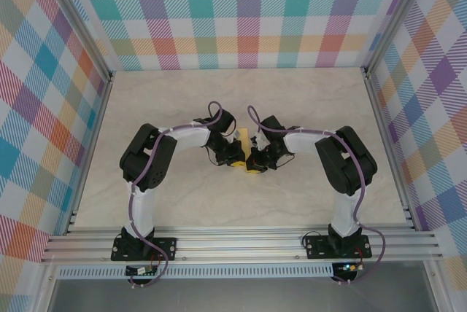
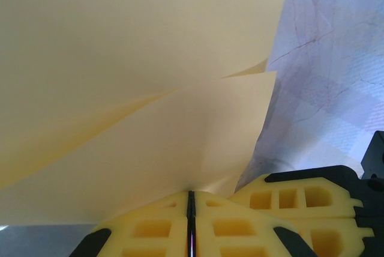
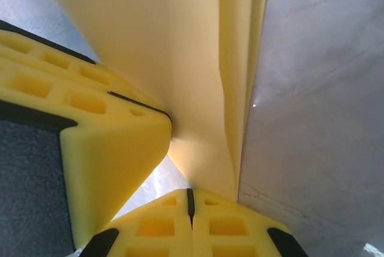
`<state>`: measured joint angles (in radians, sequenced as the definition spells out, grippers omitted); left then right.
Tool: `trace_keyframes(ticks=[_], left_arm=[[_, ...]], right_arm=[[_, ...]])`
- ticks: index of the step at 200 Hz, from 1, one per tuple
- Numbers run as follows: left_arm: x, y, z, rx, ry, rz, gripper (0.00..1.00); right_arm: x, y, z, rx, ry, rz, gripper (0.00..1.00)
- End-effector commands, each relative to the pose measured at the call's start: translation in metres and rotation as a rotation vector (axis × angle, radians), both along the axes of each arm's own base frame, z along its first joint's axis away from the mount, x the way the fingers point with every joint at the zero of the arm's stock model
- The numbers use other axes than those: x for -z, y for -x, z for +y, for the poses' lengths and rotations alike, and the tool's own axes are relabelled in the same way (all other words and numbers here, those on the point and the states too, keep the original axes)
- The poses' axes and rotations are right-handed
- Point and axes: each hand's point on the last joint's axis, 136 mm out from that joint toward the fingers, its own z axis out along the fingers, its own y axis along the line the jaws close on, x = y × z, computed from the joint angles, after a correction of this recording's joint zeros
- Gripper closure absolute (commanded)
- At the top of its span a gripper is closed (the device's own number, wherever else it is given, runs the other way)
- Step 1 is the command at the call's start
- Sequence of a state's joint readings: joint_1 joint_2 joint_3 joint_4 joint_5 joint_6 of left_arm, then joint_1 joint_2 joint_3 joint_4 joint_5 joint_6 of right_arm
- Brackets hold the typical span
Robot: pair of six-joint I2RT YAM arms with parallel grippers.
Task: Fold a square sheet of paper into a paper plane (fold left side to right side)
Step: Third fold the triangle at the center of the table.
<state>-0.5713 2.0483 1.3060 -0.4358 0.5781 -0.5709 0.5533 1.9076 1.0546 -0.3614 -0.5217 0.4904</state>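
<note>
The square sheet of paper is yellow and is held at table height between the two arms at mid-table. In the left wrist view the sheet of paper spreads wide, with overlapping layers, and its lower edge runs into the closed jaws of my left gripper. My right gripper is also shut on the paper, pinching a folded edge. The two grippers sit almost touching. The left gripper's yellow fingers show close by in the right wrist view.
The pale marbled tabletop lies below the paper. Checked walls enclose the back and both sides. An aluminium rail runs along the near edge by the arm bases.
</note>
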Motion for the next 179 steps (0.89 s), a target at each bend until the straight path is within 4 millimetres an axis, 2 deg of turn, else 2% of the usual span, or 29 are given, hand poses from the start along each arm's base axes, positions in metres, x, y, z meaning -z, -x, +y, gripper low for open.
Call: trace_keyframes(ticks=[1,26,74,102,150,179], left_arm=[[0.036,-0.01,0.028,-0.006,-0.118,-0.013,0.91],[0.039,-0.023,0.045,-0.011,-0.141,-0.032,0.91],[0.03,-0.048,0.072,-0.022,-0.144,-0.08,0.91],[0.032,-0.064,0.087,-0.054,-0.138,-0.102,0.91],[0.033,-0.082,0.101,-0.075,-0.115,-0.108,0.9],[0.019,-0.092,0.106,-0.093,-0.08,-0.129,0.88]], right_arm=[[0.047,0.038,-0.042,0.017,0.221,0.162,1.0],[0.046,0.039,-0.042,0.014,0.222,0.162,1.0],[0.046,0.039,-0.043,0.013,0.221,0.16,1.0],[0.044,0.039,-0.042,0.013,0.217,0.16,1.0],[0.041,0.038,-0.038,0.005,0.191,0.151,1.0],[0.032,0.034,-0.03,0.003,0.138,0.122,1.0]])
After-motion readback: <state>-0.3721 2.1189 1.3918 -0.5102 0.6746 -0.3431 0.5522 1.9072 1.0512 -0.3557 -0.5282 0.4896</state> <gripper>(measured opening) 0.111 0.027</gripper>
